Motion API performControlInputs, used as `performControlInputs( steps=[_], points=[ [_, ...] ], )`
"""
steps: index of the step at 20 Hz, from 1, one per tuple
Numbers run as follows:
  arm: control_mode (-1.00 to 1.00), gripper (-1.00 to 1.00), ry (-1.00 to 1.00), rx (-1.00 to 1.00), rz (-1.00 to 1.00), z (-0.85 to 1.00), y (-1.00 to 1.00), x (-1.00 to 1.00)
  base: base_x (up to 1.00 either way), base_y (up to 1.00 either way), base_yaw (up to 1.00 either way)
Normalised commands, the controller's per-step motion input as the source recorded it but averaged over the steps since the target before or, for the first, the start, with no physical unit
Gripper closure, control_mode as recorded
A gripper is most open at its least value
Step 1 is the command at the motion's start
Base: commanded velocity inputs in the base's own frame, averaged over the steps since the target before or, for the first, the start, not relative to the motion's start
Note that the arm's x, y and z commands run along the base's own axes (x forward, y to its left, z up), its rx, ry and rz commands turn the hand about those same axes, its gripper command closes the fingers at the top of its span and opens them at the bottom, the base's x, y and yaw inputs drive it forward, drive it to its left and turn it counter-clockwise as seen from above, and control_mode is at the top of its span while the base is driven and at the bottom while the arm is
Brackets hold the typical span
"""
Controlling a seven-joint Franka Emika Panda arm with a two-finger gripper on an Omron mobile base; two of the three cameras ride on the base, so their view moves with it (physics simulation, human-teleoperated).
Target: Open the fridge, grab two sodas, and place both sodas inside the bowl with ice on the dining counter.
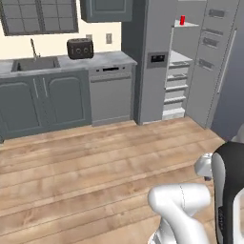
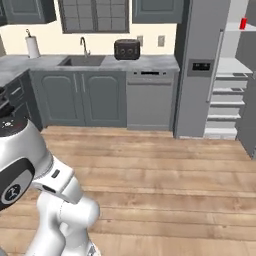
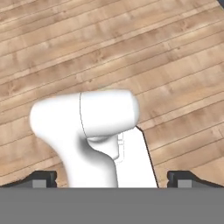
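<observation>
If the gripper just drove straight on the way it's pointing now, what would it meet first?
Probably the robot's own white arm link: in the hand view it sits right ahead of the open gripper, between the fingertips. Past that, the wooden floor. Depth is hard to judge.

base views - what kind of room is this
A home kitchen, rendered. A marble worktop on grey cabinets carries a sink under a window, with a dishwasher beside it. A tall grey fridge stands with one door open, a red can on its top shelf.
</observation>
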Motion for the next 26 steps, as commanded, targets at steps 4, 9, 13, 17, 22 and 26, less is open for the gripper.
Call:
performControlInputs(
  steps=[4,9,13,17,22,26],
  points=[
    [1.00,-1.00,0.00,0.00,0.00,0.00,0.00,0.00,0.96,0.00,-0.29],
    [1.00,-1.00,0.00,0.00,0.00,0.00,0.00,0.00,1.00,-0.02,-0.18],
    [1.00,-1.00,0.00,0.00,0.00,0.00,0.00,0.00,1.00,-0.17,-0.05],
    [1.00,-1.00,0.00,0.00,0.00,0.00,0.00,0.00,0.95,-0.33,0.00],
    [1.00,-1.00,0.00,0.00,0.00,0.00,0.00,0.00,0.85,-0.47,0.00],
    [1.00,-1.00,0.00,0.00,0.00,0.00,0.00,0.00,0.74,-0.48,0.00]
  ],
)
